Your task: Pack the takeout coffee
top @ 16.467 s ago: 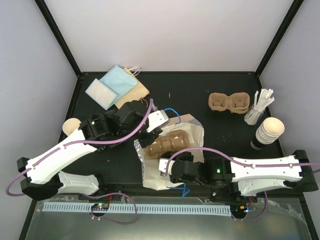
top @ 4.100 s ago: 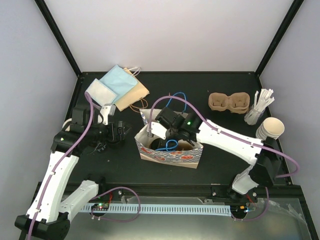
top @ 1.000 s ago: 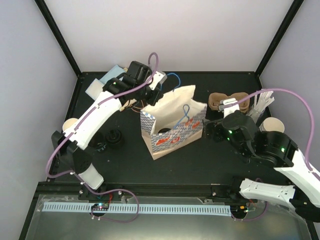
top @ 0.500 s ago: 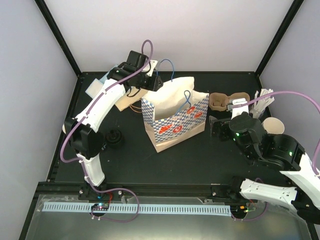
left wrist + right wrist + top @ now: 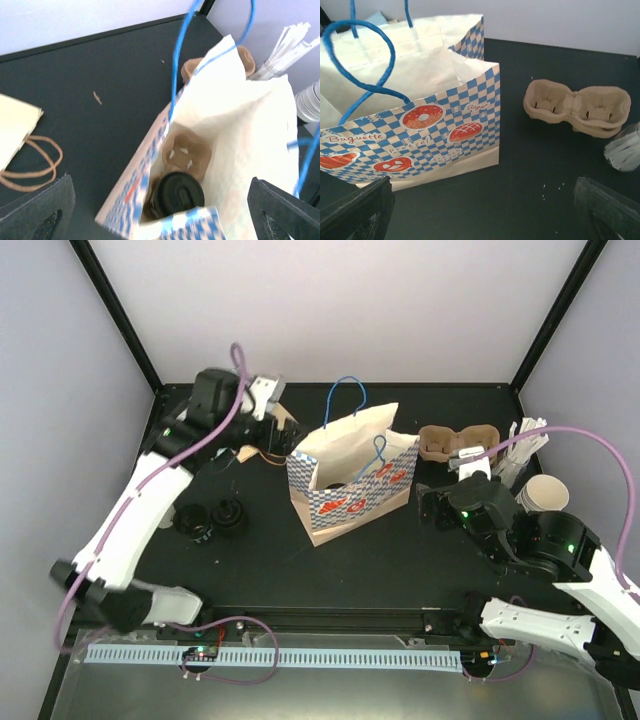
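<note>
Black lid (image 5: 177, 192): down inside the checked bag (image 5: 350, 495), next to an open hole of the pulp tray (image 5: 189, 148).
Bag stance: upright, mid-table.
Left gripper (image 5: 272, 412): fingers spread, empty, by the bag's far-left corner.
Right gripper (image 5: 432, 508): fingers spread, empty, just right of the bag.
Second tray (image 5: 577, 107): on the table, right of the bag.

We see a robotics lab cell: a black table (image 5: 400, 560) boxed in by plain pale walls (image 5: 330, 300) and black frame posts (image 5: 116, 315), a white left arm (image 5: 135, 510) and right arm (image 5: 540, 625) bolted at its near edge, a slotted white rail (image 5: 300, 657) in front.
</note>
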`<action>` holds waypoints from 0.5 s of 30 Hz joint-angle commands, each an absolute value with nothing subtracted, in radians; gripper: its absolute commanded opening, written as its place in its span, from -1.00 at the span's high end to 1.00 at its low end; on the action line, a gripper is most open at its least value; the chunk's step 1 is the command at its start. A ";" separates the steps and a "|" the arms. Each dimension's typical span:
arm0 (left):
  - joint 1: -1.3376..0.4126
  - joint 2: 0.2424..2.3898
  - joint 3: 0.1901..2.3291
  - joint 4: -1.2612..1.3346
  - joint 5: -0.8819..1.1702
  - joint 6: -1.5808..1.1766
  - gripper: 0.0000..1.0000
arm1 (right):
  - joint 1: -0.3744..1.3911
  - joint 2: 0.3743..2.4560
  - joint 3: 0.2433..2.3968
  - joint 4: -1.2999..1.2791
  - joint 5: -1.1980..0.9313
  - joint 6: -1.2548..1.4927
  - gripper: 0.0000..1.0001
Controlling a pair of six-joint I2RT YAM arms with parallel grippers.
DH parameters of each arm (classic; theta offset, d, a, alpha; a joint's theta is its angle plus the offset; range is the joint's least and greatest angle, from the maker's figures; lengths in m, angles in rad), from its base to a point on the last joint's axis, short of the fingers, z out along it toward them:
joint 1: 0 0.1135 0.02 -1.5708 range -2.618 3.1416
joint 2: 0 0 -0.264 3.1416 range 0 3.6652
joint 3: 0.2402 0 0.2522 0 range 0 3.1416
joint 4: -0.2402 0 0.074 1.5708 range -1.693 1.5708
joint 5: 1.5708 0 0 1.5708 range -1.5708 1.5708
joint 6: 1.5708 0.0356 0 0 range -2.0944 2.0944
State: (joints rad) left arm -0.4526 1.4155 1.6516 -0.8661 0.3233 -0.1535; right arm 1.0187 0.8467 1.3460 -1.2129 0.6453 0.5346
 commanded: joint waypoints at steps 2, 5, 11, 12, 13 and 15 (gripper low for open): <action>-0.449 1.136 1.438 -0.856 0.237 -0.199 -0.97 | 1.014 0.819 1.315 -1.251 0.640 0.667 -1.00; -0.448 0.982 1.368 -0.923 0.164 -0.243 -0.98 | 1.014 0.802 1.317 -1.241 0.601 0.715 -1.00; -0.446 0.822 1.287 -1.111 0.107 -0.346 -0.98 | 1.014 0.653 1.206 -1.093 0.466 0.592 -1.00; -0.446 0.801 1.271 -1.123 0.115 -0.355 -0.97 | 1.014 0.621 1.189 -1.092 0.496 0.612 -1.00; -0.446 0.779 1.251 -1.129 0.122 -0.360 -0.97 | 1.014 0.612 1.190 -1.117 0.539 0.647 -1.00; -0.446 0.737 1.213 -1.130 0.130 -0.366 -0.97 | 1.013 0.622 1.211 -1.187 0.612 0.698 -1.00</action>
